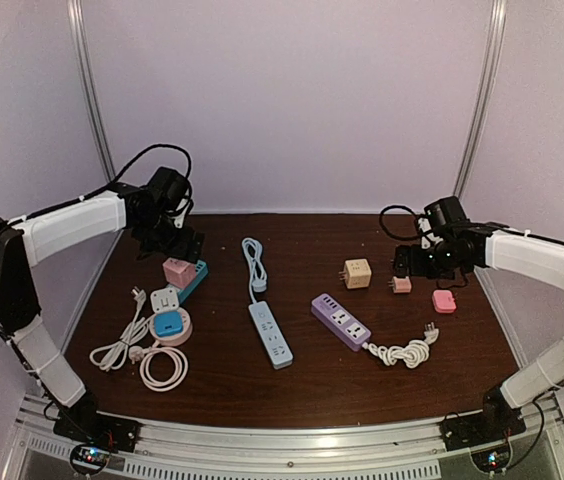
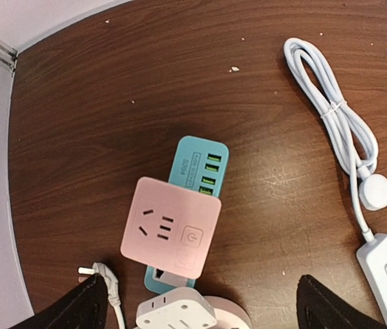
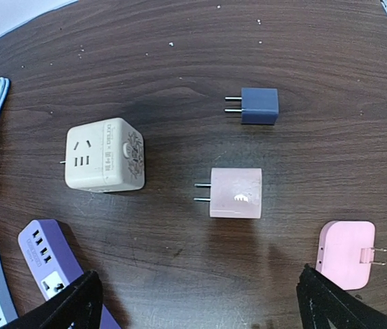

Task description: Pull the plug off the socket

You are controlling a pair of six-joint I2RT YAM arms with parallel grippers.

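Toward the left rear of the table (image 1: pixel 292 390), the pink plug block (image 2: pixel 171 229) sat on the teal power strip (image 2: pixel 200 164), leaving its green ports bare. The left gripper (image 2: pixel 200 301) hung above, jaws spread wide and empty. The right gripper (image 3: pixel 200 301), equally open, hung over a loose pink plug (image 3: pixel 235 193) beside a beige cube adapter (image 3: pixel 104 163)

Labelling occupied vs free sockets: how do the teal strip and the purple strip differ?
The teal strip carries a pink adapter, apparently plugged in; the purple strip has bare sockets. The purple strip trails a coiled white cord; whether the teal strip has one I cannot tell. Both have a row of USB ports at one end.
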